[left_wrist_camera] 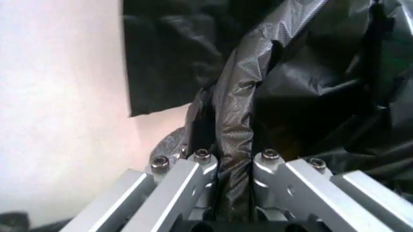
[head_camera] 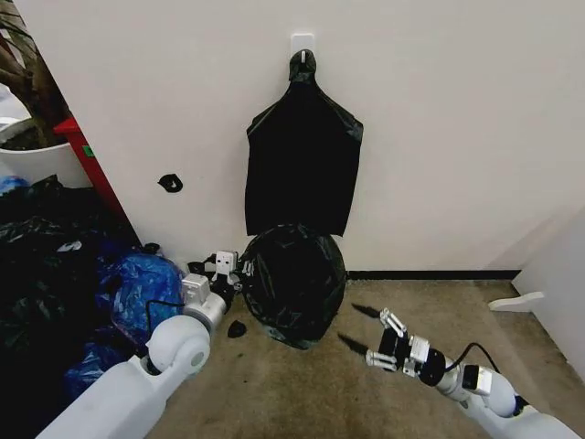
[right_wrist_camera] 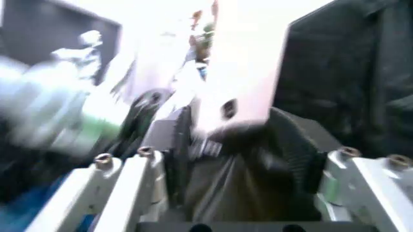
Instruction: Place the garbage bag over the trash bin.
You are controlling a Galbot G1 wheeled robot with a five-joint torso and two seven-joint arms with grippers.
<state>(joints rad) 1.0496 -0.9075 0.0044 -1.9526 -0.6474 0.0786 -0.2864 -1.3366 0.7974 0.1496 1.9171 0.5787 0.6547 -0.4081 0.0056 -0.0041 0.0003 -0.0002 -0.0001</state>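
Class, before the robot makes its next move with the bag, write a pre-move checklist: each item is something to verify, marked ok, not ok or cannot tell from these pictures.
1. Left gripper has hold of the garbage bag: ok, a fold of black plastic is pinched between its fingers.
2. Right gripper is free: ok, open over the carpet, apart from the bag.
3. Bag covers the trash bin: cannot tell, the black plastic hides whatever is under it.
4. Bag stands clear of the hanging bag bundle: not ok, its top meets the bundle's lower edge.
5. Heaped blue and black bags are out of the left arm's way: not ok, they lie right beside it.
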